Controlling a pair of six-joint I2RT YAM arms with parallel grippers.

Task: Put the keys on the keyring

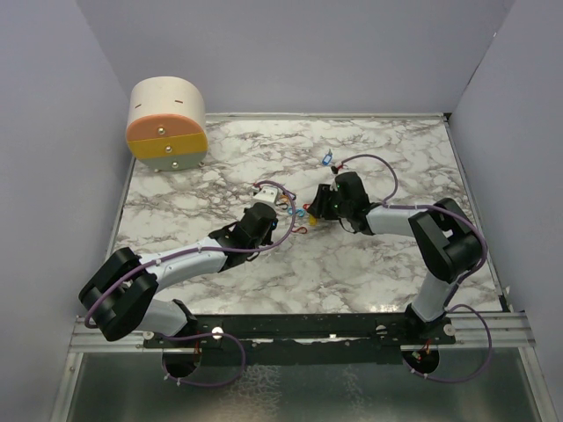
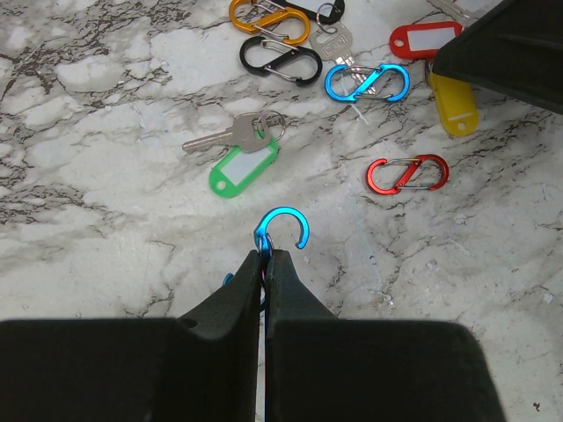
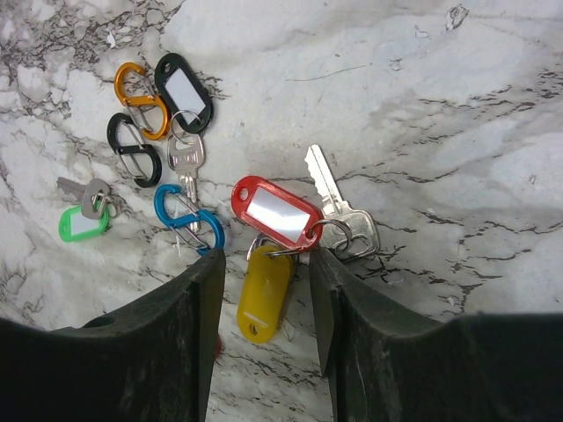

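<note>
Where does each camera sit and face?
Top: above and behind, facing down on the marble table; left arm, right arm show.
Left wrist: on that arm, facing down past the left tool, shut on a blue clip.
Right wrist: on that arm, facing down through the open right tool at a yellow tag.
Wrist views share the green tag.

The left arm [image 1: 185, 259] is stretching forward and to the right, and the left gripper [image 2: 266, 255] is pinching a blue clip [image 2: 283, 212] between tightly closed fingers. The right arm [image 1: 400, 218] is folding at the elbow and reaching leftward toward it. The right gripper [image 3: 264, 259] is pointing down, its fingers standing apart and gripping nothing.
</note>
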